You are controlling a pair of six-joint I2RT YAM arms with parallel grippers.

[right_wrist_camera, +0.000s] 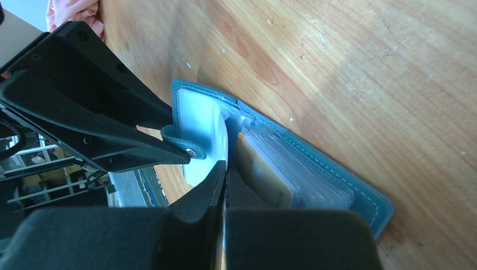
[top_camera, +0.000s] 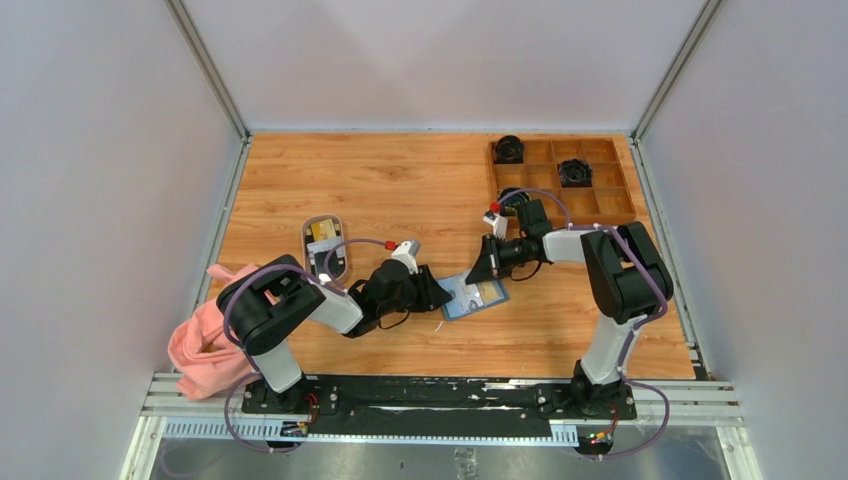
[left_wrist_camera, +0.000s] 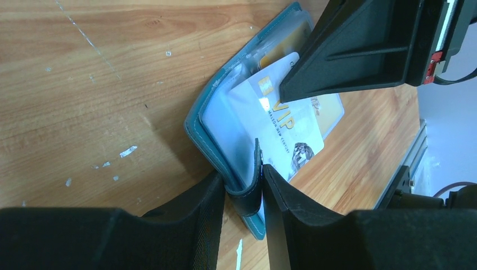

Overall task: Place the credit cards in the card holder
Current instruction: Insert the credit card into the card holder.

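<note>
Card holder (top_camera: 474,297) lay open on table (top_camera: 400,180), left gripper (left_wrist_camera: 243,174) clamped on its strap (left_wrist_camera: 247,199). Right gripper (right_wrist_camera: 225,169) pinched a credit card (left_wrist_camera: 287,129) over its clear pockets (right_wrist_camera: 304,180). Insertion step in hand; next move likely needed the card edge slid into a pocket.

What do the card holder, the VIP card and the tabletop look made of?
The card holder: teal leather or faux leather, matte, pale stitching along the edge. Its inner pockets: soft clear plastic, greyish sheen. The VIP card: rigid glossy plastic, glare on the printed white face. The tabletop: wood-grain, likely laminate, semi-matte, scuffed; solid wood can't be ruled out.
</note>
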